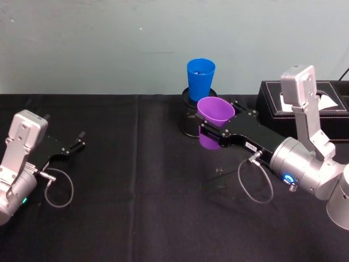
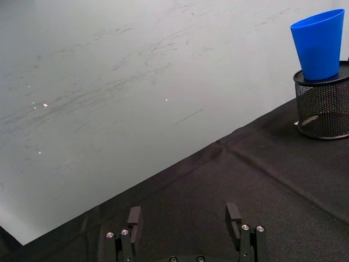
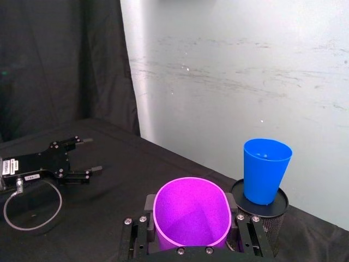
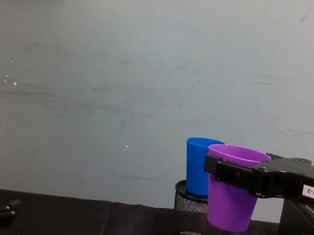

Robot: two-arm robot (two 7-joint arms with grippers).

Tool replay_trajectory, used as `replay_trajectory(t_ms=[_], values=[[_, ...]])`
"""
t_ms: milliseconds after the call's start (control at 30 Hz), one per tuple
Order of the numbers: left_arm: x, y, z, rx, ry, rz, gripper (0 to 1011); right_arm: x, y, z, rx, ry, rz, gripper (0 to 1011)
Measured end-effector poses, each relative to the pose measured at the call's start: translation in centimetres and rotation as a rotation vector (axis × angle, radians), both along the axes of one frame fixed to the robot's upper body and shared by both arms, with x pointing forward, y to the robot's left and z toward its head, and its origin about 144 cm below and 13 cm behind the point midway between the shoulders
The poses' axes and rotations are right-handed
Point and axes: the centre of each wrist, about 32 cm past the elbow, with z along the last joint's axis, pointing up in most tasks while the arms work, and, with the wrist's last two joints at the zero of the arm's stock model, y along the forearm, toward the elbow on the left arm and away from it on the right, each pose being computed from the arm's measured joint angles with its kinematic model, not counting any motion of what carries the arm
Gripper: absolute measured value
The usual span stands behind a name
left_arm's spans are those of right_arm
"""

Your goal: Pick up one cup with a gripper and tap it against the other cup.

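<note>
the right gripper (image 1: pixel 217 130) clamps the purple cup (image 1: pixel 215 111) in its jaws, upright, clear of the black bench (image 1: pixel 136 191). the blue cup (image 1: pixel 200 76) stands just beyond it, leftward and higher, on a mesh pen holder (image 1: pixel 188 123); they look apart. the left gripper (image 1: pixel 78 141) rests far left, jaws wide.

Purple cup (image 4: pixel 228 214): mid wall covered by right hand (image 1: pixel 217 124) jaws in head and chest views. From right wrist, outer wall and base hidden under its own rim. Blue cup (image 4: pixel 196 165): right side behind purple cup in chest view, touching or apart can't tell. Mesh holder (image 4: pixel 187 231): partly behind purple cup in head view, cut by edge in left wrist view. Left hand (image 2: pixel 184 221): body cut off at left wrist frame bottom, also at chest view's lower left corner. Black box (image 1: pixel 271 103): cut by head view's right edge, partly behind right arm (image 1: pixel 305 109). Label (image 1: pixel 251 146) too small to read in head view.
</note>
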Motion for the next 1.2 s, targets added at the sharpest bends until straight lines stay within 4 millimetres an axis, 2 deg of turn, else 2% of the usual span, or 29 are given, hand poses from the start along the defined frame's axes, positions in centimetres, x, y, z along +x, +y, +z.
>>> replay_trajectory(t_ms=[233, 400, 633, 867, 1200], values=[[0.0, 0.0, 0.0, 0.0, 0.0, 0.0, 1000, 0.0, 0.0, 0.0, 0.0, 0.0, 0.0, 726], [0.0, 0.0, 0.0, 0.0, 0.0, 0.0, 1000, 0.9, -0.4, 0.2, 0.037, 0.037, -0.014, 726], [0.0, 0.0, 0.0, 0.0, 0.0, 0.0, 1000, 3.8, -0.9, -0.6, 0.085, 0.092, -0.027, 726], [0.0, 0.0, 0.0, 0.0, 0.0, 0.0, 1000, 6.5, -0.7, -0.4, 0.08, 0.086, -0.025, 726], [0.0, 0.0, 0.0, 0.0, 0.0, 0.0, 1000, 8.1, 0.3, -0.5, 0.018, 0.05, -0.001, 726]])
